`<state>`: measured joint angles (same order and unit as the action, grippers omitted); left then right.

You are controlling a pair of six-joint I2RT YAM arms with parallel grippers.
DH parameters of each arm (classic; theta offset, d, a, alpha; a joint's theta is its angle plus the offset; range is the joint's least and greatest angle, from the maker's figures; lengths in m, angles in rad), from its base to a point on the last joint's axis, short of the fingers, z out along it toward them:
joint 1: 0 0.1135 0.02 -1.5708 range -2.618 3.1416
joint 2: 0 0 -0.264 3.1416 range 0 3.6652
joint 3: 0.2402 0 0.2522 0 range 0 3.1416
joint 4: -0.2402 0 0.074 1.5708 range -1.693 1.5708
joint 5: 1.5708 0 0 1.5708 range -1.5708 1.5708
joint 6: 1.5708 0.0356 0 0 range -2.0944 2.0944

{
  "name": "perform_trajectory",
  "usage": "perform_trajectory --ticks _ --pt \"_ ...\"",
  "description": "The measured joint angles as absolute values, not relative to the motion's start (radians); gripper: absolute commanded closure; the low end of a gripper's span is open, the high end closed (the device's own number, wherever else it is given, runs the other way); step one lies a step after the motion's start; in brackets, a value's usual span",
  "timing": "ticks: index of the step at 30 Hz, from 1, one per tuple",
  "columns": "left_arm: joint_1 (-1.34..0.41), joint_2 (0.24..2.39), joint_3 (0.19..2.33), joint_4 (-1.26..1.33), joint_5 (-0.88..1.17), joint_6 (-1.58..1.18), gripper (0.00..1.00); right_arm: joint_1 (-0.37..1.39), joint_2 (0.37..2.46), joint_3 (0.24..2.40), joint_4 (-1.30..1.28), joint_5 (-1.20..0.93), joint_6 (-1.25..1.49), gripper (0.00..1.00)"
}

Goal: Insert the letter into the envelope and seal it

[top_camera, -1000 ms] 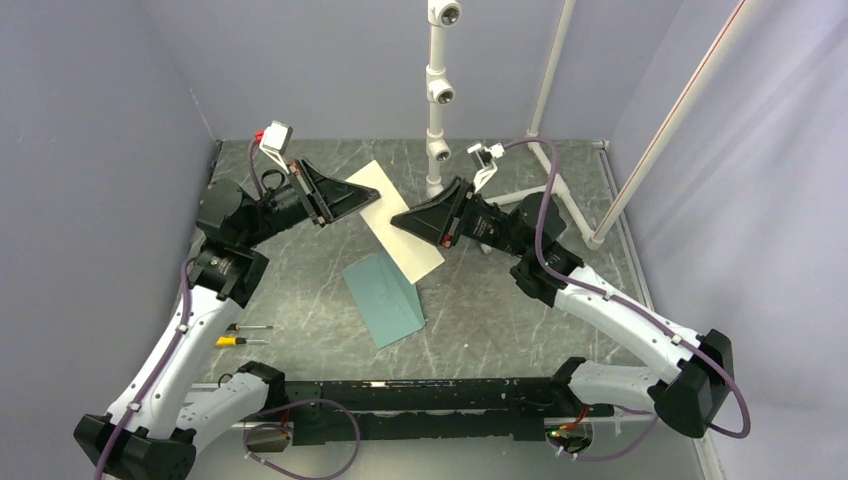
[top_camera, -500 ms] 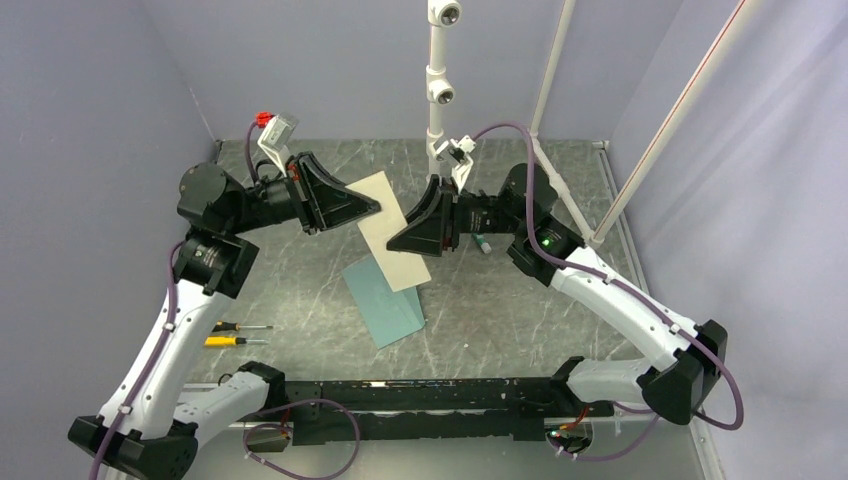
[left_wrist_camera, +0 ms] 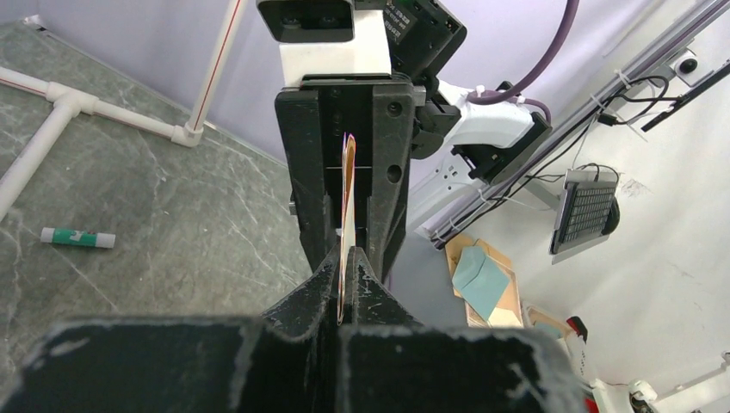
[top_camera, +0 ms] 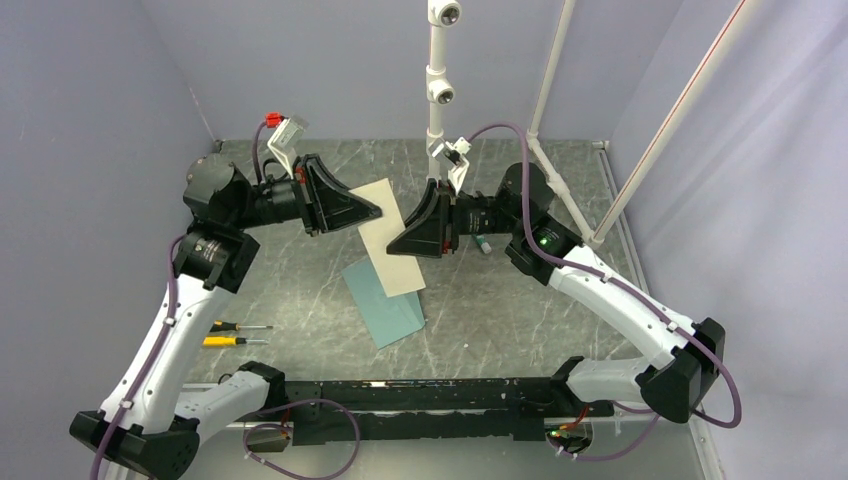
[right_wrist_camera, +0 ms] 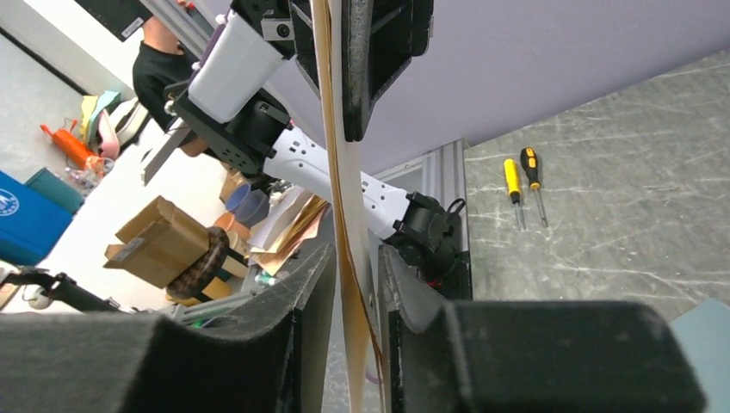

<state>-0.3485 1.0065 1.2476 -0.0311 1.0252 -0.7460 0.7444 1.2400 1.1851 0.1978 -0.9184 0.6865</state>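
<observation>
The letter (top_camera: 400,275), a tan-cream sheet seen plain side up, is held tilted above the table (top_camera: 500,300). It is pinched at its left edge by the left gripper (top_camera: 372,211) and straddled loosely by the right gripper (top_camera: 392,245). The envelope (top_camera: 390,315), teal-green, is laid flat on the table, partly overlapped from above by the letter's near end.

Tilted the letter (top_camera: 380,238) steeper, pinched by the left gripper (top_camera: 374,211); swung the right gripper (top_camera: 393,246) in, fingers now parted astride the sheet's edge.
</observation>
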Motion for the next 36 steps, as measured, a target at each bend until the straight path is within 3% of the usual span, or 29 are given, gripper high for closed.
perform_trajectory --ticks 2,5,6,9,11,15,17,23,29,36 --pt "-0.348 1.005 1.248 -0.033 1.029 -0.744 0.98 0.744 1.241 1.185 0.207 -0.919 0.696 0.82" --pt "-0.348 1.005 1.248 -0.035 1.035 -0.741 0.97 0.744 1.244 1.185 0.218 -0.917 0.706 1.0" --pt "-0.348 1.004 1.248 -0.039 1.035 -0.736 0.93 0.744 1.246 1.185 0.219 -0.915 0.712 1.0" --pt "-0.348 0.998 1.25 -0.07 1.026 -0.706 0.51 0.745 1.251 1.185 0.213 -0.894 0.715 1.0" --pt "-0.348 0.99 1.255 -0.124 1.007 -0.667 0.3 0.744 1.253 1.185 0.194 -0.851 0.702 1.0" --pt "-0.35 0.97 1.279 -0.318 0.857 -0.605 0.14 0.745 1.263 1.177 0.099 -0.704 0.652 1.0" --pt "-0.35 0.963 1.279 -0.427 0.739 -0.598 0.12 0.744 1.273 1.148 0.047 -0.609 0.626 1.0" --pt "-0.349 0.96 1.122 -0.701 0.418 -0.684 0.19 0.743 1.359 0.97 0.003 -0.427 0.603 1.0" --pt "-0.349 0.969 0.857 -0.798 0.313 -0.834 0.28 0.743 1.503 0.816 0.045 -0.34 0.599 1.0" --pt "-0.349 1.053 0.755 -0.788 0.263 -0.916 0.3 0.743 1.594 0.776 0.236 -0.256 0.54 1.0"
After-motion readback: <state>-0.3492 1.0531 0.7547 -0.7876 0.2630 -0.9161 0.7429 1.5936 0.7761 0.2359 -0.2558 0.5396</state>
